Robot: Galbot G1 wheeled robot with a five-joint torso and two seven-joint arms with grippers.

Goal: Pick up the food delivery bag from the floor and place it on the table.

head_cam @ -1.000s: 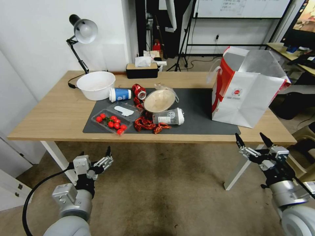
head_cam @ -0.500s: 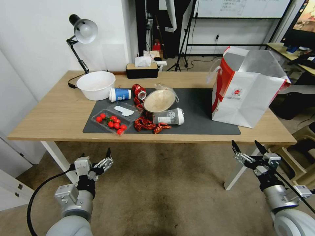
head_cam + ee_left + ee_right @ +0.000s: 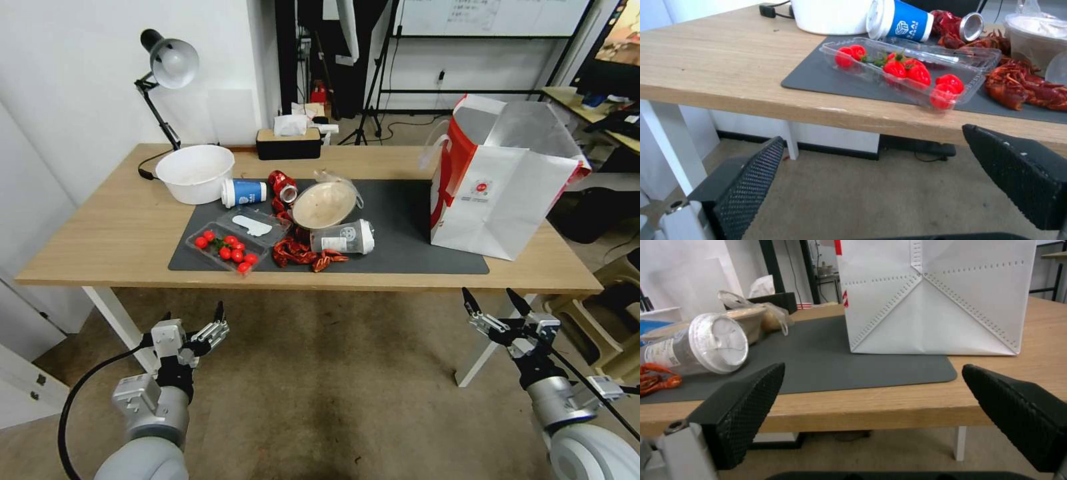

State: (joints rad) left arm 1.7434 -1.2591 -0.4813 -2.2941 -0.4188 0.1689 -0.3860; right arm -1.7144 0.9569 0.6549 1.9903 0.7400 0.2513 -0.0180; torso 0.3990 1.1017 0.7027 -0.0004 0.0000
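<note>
The food delivery bag (image 3: 501, 180), white with red side panels and a round red logo, stands upright on the right end of the light-wood table (image 3: 93, 233), partly on the dark grey mat (image 3: 400, 220). Its white front panel (image 3: 933, 296) faces the right wrist view. My right gripper (image 3: 492, 305) is open and empty, below the table's front edge and in front of the bag, apart from it. My left gripper (image 3: 193, 317) hangs open and empty over the floor (image 3: 333, 387), below the table's left part. Its fingers (image 3: 746, 180) frame the table edge.
On the mat lie a tray of cherry tomatoes (image 3: 225, 248), crayfish (image 3: 300, 253), a blue cup (image 3: 244, 192), a crushed can (image 3: 283, 187), a lidded bowl (image 3: 325, 203) and a clear cup (image 3: 343, 237). A white bowl (image 3: 195, 172), lamp (image 3: 167, 67) and tissue box (image 3: 289, 141) stand behind. White table legs (image 3: 480, 353) flank open carpet.
My right gripper has dropped lower and drawn back from the table edge, still open. The bag and the left arm have stayed put.
</note>
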